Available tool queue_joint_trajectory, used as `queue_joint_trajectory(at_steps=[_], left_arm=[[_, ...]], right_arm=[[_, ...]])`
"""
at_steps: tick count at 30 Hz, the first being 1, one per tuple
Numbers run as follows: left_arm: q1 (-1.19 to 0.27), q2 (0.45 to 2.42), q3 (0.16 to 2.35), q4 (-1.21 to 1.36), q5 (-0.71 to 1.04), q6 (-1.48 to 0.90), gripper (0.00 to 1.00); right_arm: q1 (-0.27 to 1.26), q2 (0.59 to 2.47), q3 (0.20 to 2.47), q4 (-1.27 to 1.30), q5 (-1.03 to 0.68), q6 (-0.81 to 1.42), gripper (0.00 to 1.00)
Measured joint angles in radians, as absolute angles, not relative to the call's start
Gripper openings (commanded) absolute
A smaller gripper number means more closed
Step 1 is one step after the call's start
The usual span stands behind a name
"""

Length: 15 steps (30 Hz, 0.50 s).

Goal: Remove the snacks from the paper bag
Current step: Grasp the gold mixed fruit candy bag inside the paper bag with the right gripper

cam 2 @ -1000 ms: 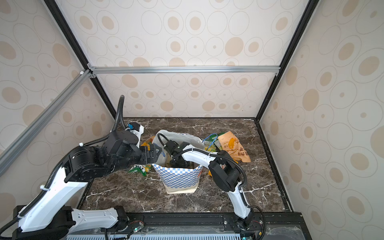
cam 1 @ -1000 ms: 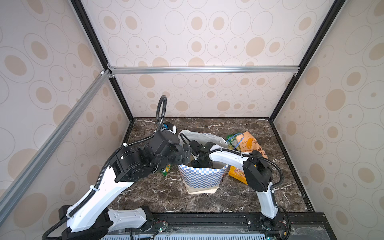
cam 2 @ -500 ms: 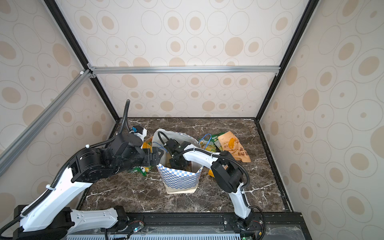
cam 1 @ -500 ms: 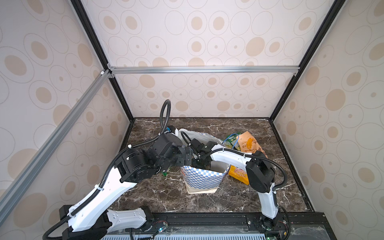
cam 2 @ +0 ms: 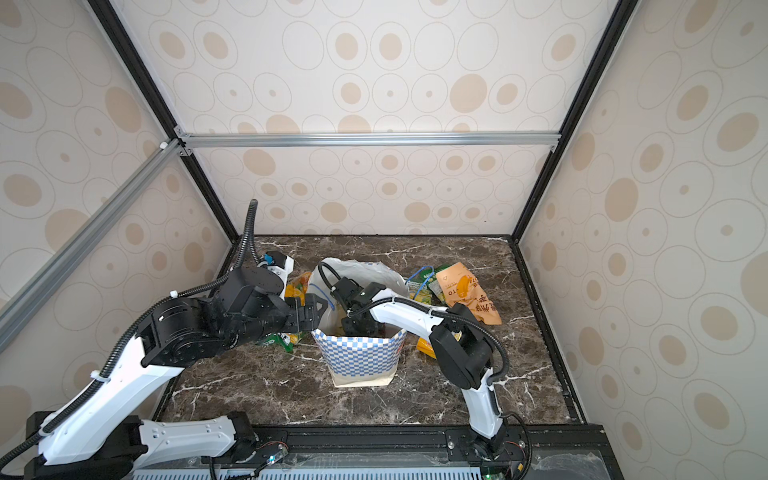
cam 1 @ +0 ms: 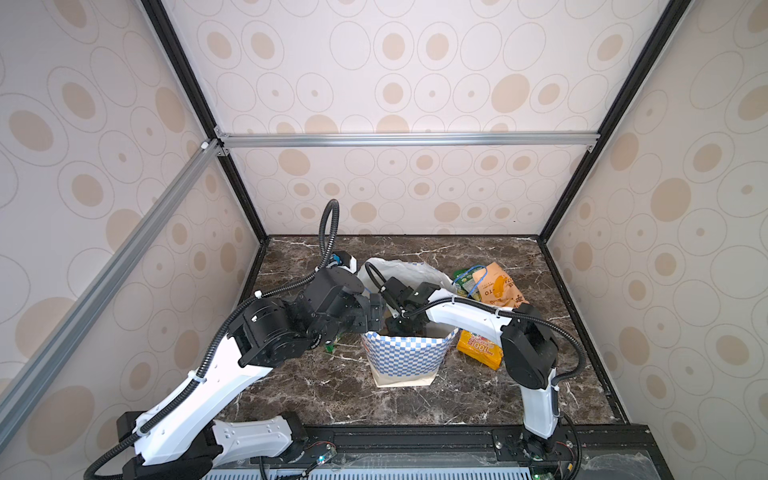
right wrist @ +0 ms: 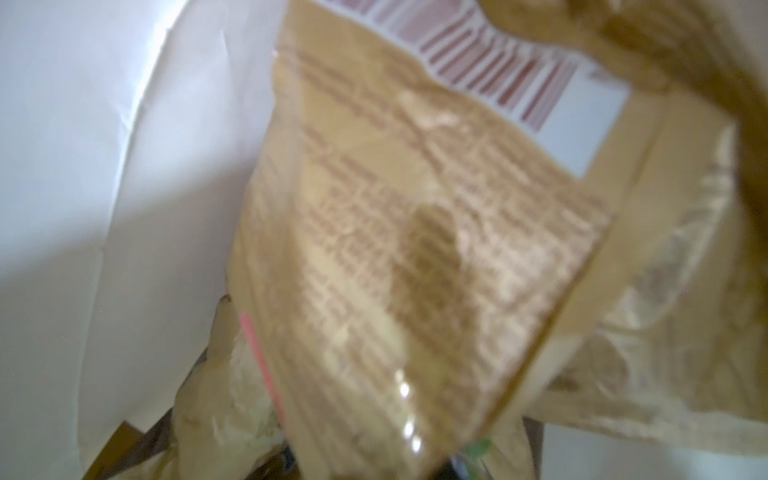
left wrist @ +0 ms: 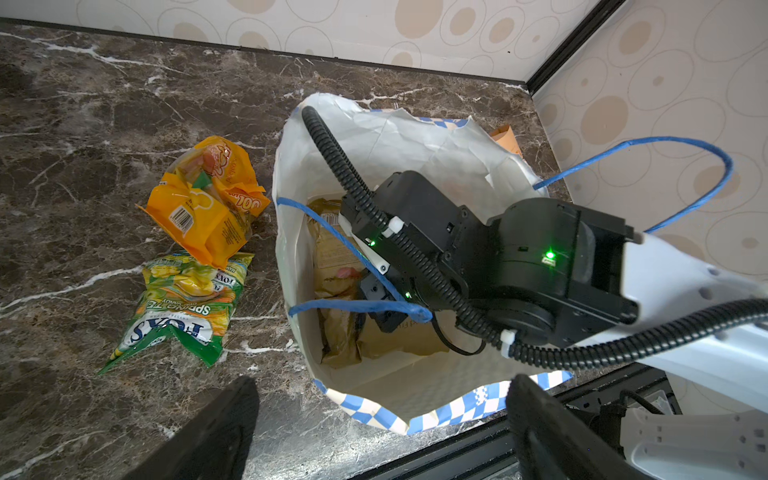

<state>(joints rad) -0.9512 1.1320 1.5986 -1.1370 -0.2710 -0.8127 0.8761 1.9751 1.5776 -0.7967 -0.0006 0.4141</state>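
Observation:
The paper bag stands upright mid-table, its mouth open. My right gripper is deep inside it, shut on a crinkly golden snack bag that fills the right wrist view; its fingers are mostly hidden. My left gripper hangs open and empty over the bag's left rim. A yellow-orange gummy bag and a green packet lie on the table left of the bag. An orange-tan chips bag, green packets and a yellow packet lie to its right.
One blue cord handle droops across the bag's mouth over my right gripper; the other loops out past the far rim. The enclosure walls stand close behind and at both sides. A black rail runs along the table's front edge.
Inside the bag my right gripper has closed on the golden snack bag. My left gripper has barely moved and stays open.

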Motion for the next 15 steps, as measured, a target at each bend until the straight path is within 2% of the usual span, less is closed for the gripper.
queue_joint_trajectory(at_steps=[15], left_arm=[[-0.951, 1.116, 1.588, -1.129, -0.274, -0.800, 0.93]], right_arm=[[0.868, 1.893, 1.695, -0.899, 0.004, 0.410, 0.00]])
